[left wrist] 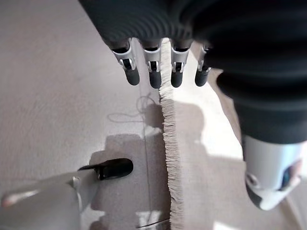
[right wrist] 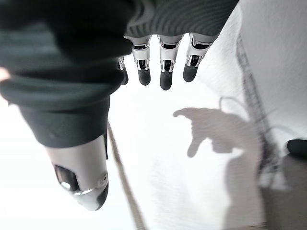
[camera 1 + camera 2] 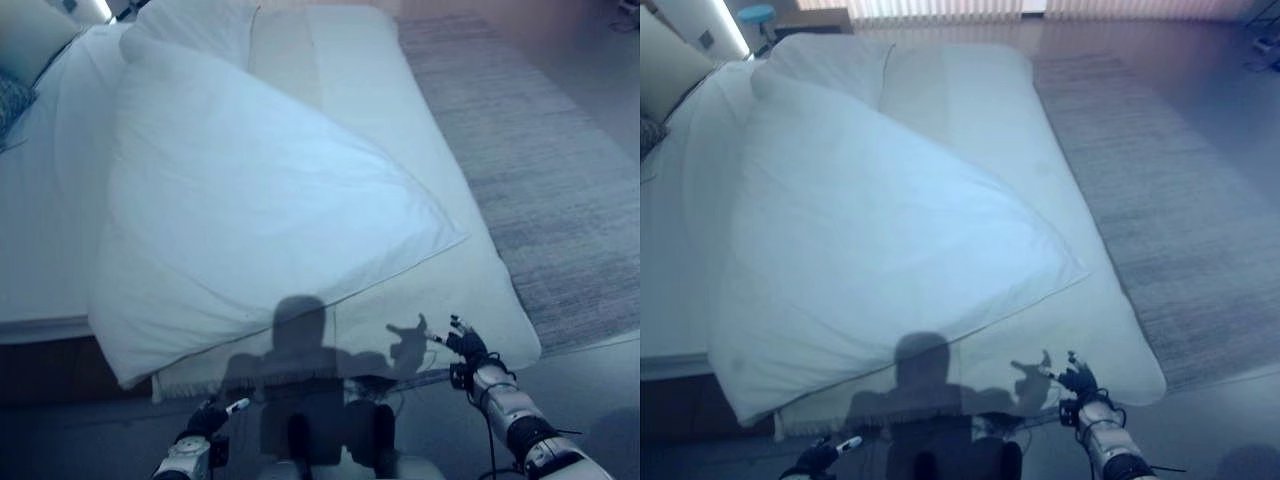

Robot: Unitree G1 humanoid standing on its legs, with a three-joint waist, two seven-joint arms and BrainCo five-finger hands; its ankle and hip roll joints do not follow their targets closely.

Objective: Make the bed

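A white duvet lies crooked on the bed, folded over on a diagonal so its corner points to the bed's right side. A fringed hem hangs at the foot end below it. My left hand hovers low before the foot of the bed, fingers straight and holding nothing, above the fringed hem. My right hand is raised near the duvet's lower right corner, fingers relaxed over the white cloth, apart from it.
A grey rug covers the floor along the bed's right side. A pillow and a dark patterned cushion sit at the head end, far left. A second white fold bunches near the top.
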